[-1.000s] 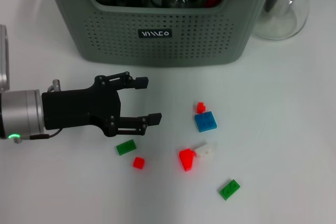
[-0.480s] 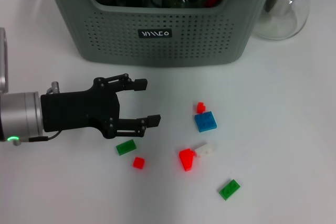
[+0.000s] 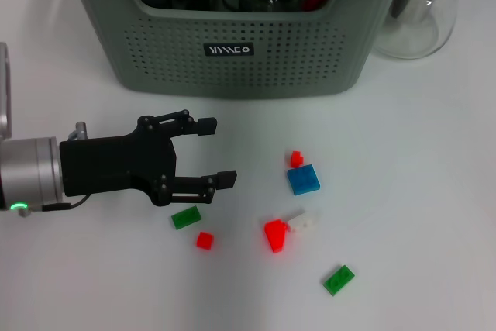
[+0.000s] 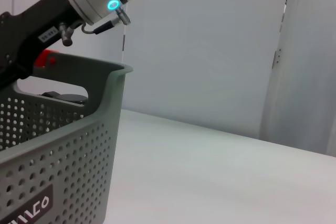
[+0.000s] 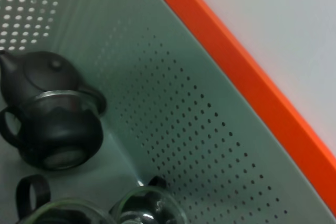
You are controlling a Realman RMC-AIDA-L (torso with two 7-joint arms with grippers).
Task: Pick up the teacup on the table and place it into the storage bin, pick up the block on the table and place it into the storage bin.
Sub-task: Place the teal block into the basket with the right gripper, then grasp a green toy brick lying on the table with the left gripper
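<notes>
Left claw (image 3: 217, 153) wide open, empty, above worktop (image 3: 418, 191); green block (image 3: 185, 217) at its 7 o'clock, bin (image 3: 232, 60) at 12. Right claw's state cannot be told.

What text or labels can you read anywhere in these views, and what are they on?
Black label on the bin front: white stylised lettering, roughly "MISCO", not sure of the letters.
The same label in the left wrist view: only "...CO" shows.
White sticker on the right arm in the left wrist view: too small to read.
Nothing else readable.
</notes>
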